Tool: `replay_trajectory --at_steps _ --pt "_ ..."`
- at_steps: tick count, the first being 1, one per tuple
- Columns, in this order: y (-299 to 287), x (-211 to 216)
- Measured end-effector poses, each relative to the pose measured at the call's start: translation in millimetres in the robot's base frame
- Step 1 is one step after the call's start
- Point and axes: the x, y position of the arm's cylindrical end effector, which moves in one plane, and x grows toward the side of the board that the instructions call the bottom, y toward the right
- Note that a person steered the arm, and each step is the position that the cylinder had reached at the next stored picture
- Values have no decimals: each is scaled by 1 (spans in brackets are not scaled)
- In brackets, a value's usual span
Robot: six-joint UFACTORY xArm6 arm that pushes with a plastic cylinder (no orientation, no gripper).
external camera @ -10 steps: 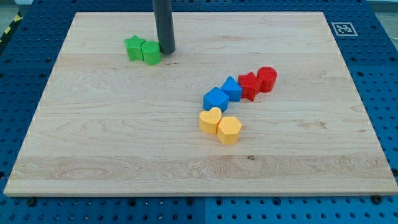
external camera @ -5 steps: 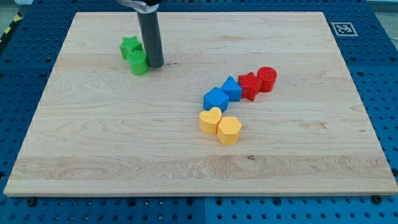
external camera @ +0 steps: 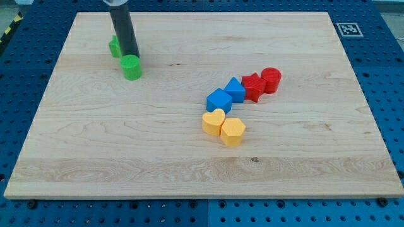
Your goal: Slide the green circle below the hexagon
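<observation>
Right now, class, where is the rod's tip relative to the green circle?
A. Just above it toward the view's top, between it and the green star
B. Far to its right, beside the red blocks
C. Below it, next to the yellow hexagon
A: my tip sits just above the green circle, with the green star partly hidden behind the rod.

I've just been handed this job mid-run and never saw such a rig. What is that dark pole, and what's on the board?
The dark pole is the arm's pushing rod; nothing is held, it only shoves blocks. One camera looks down at a wooden board. My tip sits between the green circle just below it and a partly hidden green block to its left. Mid-board lie two blue blocks, a red star, a red cylinder, a yellow heart and the yellow hexagon.
</observation>
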Motion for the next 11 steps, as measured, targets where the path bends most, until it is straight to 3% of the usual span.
replay_trajectory --at_steps 2,5,7,9,11 --pt "2 66" --pt "-1 111" --pt "12 76" --pt "43 114" --pt "45 116"
